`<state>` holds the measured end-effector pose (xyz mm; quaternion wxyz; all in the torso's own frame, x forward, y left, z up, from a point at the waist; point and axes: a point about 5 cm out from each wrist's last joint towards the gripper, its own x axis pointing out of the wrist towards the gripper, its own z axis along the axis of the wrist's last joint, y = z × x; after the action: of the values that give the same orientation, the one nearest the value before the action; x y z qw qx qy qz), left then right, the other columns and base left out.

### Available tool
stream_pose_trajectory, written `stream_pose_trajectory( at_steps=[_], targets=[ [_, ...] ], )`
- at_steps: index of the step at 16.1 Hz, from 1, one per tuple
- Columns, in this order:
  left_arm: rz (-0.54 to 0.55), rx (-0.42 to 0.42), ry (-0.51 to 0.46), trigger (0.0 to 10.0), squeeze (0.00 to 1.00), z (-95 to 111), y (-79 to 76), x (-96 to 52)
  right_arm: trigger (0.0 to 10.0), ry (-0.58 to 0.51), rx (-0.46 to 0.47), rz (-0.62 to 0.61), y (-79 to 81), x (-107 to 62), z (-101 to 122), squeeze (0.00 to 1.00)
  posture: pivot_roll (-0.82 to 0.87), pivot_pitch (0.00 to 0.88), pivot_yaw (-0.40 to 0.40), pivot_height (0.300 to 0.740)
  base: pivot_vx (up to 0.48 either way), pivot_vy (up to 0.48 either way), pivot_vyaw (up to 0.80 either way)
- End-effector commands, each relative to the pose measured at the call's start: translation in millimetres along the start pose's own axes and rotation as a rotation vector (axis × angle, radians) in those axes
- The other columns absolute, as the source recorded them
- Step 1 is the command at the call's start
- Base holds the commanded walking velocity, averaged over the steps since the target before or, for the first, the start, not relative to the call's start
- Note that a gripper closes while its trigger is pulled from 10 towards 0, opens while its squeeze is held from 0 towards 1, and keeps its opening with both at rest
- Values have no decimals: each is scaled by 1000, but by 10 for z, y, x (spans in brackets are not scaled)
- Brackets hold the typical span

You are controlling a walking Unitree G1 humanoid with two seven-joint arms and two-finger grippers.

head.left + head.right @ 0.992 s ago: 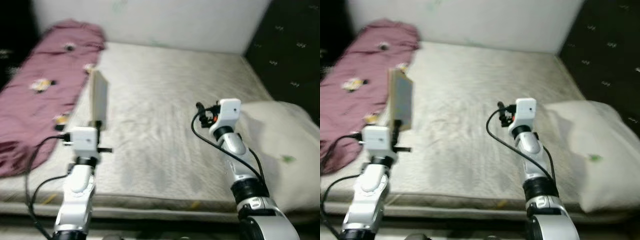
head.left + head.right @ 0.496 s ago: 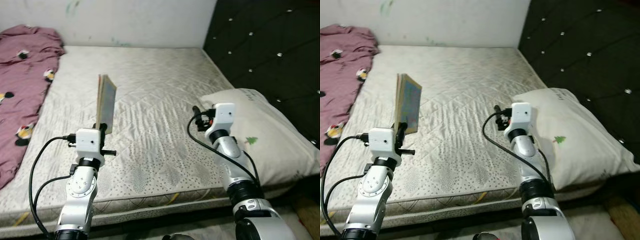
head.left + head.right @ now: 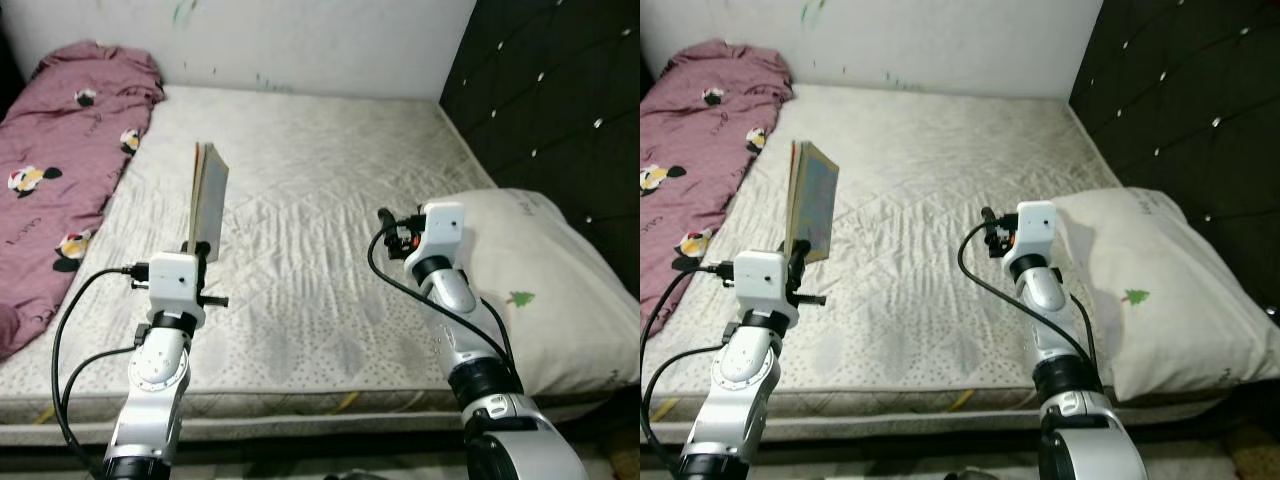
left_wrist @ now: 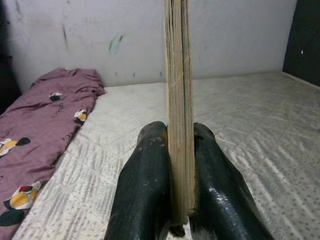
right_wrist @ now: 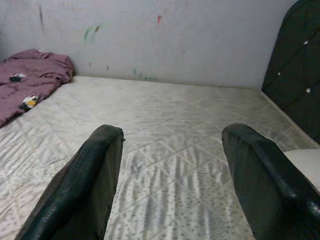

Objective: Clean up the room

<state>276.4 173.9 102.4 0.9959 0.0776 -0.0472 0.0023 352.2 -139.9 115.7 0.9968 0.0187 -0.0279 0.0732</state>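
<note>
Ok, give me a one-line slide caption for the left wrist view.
Left gripper clamps a thin book upright above the quilted mattress, maroon blanket alongside.

Bare quilted mattress (image 3: pixel 320 200), white wall (image 3: pixel 300 40), dark tufted, seemingly padded headboard (image 3: pixel 560 90)

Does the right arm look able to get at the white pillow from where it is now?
Probably yes. The right gripper is open and empty above the mattress, and the white pillow lies just beside that arm with nothing between them.
</note>
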Motion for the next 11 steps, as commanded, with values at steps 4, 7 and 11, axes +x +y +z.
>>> stream_pose_trajectory(
  at_steps=[4, 7, 11],
  targets=[
    [-6, -13, -83, 10000, 0, 200, -30, 74, 10000, -19, -9, 1, -24, 25, 59, 0, 3, 0, -72, 740, 0, -336, 0],
    [1, -21, -89, 10000, 0, 218, -21, 96, 10000, -22, -14, 4, -23, 35, 74, 0, -1, 0, -73, 740, 0, -340, 0],
    [12, -27, -95, 10000, 0, 236, -20, 110, 10000, -21, -21, 5, -30, 42, 82, 0, -4, 0, -77, 740, 0, -344, 0]
  ],
)
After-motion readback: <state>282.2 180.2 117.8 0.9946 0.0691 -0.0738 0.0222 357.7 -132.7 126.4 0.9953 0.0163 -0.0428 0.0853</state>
